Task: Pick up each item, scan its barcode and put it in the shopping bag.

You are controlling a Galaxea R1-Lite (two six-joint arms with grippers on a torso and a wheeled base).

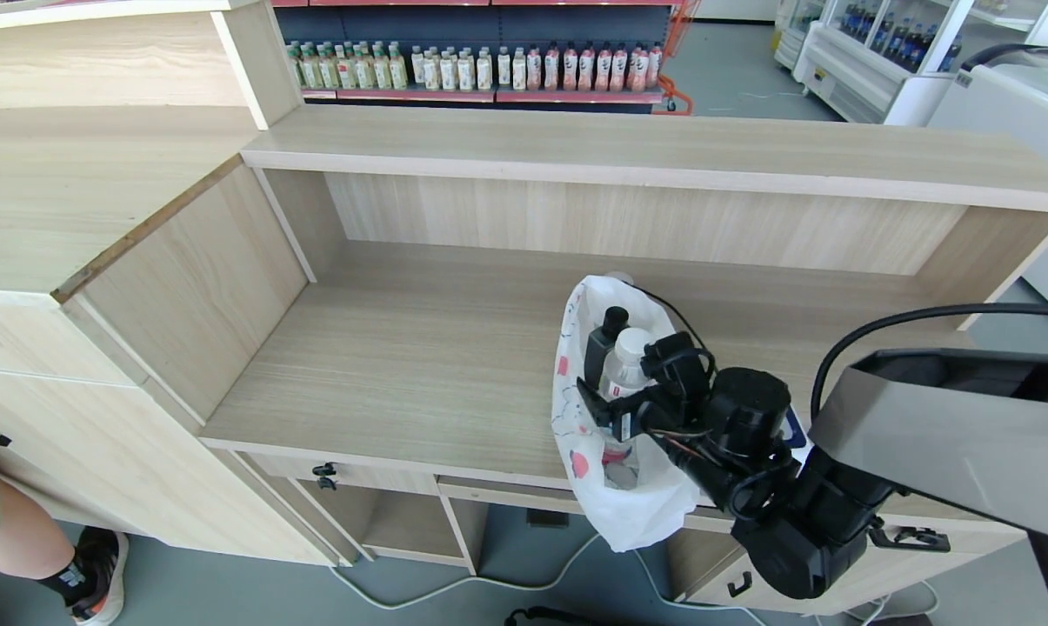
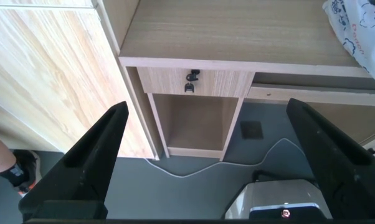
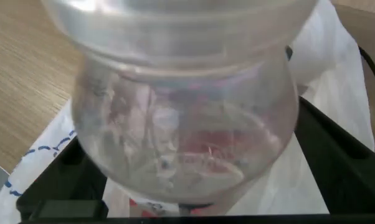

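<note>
**Right gripper.** My right gripper (image 1: 621,410) is open around the clear bottle (image 1: 621,374), one black finger on each side of its body. In the right wrist view the clear bottle (image 3: 187,124) sits between the two open fingers (image 3: 337,162), with white bag plastic behind it.

**Clear bottle.** White cap, upright. Its lower body is inside the mouth of the shopping bag (image 1: 637,513); neck and cap stand above the rim. I cannot tell whether its base touches the bottom of the bag.

**Shopping bag.** White, with red and blue print. It stands open at the near edge of the table (image 1: 419,365), and its lower part hangs over that edge. A dark bottle (image 1: 600,343) with a black cap stands inside, just beside the clear bottle on the far side.

**Left gripper.** My left gripper (image 2: 209,168) is open, fingers well apart, holding nothing. It sits above table height in front of the table, facing a drawer (image 2: 190,78) with a key in its lock and an open compartment below. A pale cable (image 2: 175,171) lies on the floor there. A corner of the shopping bag (image 2: 359,25) shows above the table edge.
</note>
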